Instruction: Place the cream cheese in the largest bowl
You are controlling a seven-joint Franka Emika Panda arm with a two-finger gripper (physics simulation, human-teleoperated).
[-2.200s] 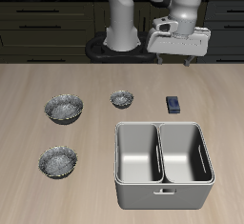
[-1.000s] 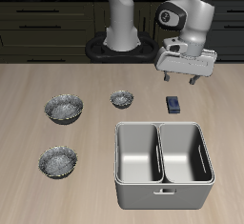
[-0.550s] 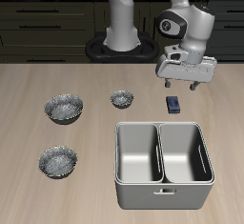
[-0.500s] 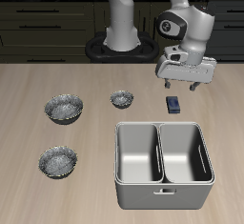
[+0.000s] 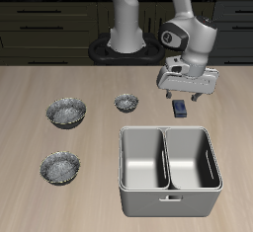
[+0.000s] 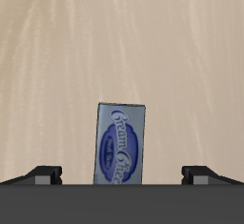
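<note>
Cream cheese (image 5: 180, 108) lies flat on the wooden table (image 5: 30, 206), a small dark-blue box just behind the back rim of the grey two-compartment tub (image 5: 166, 167) and well apart from all three bowls. In the wrist view the box (image 6: 121, 143) shows its printed lid, its long axis pointing away from the camera, with a fingertip at each side and bare wood between each tip and the box.

The gripper (image 5: 185, 94) hangs directly over the box, its jaws spread wider than the box and holding nothing; whether the fingertips have reached the table cannot be told from these views.

The step in hand looks like the approach for the grasp: nothing is lifted and nothing delivered, so the task is in its early part.

Next, the fingers need to go down either side of the box and close across its narrow width, squarely, since a flat light box could slide or twist if one finger meets it first.

After that comes a lift and a long carry past the tiny bowl (image 5: 126, 103), which stands beside the box. The largest bowl (image 5: 66, 112) sits beyond it, farther from the tub, while the slightly smaller bowl (image 5: 60, 167) stands beside the tub nearer the table's front edge.
</note>
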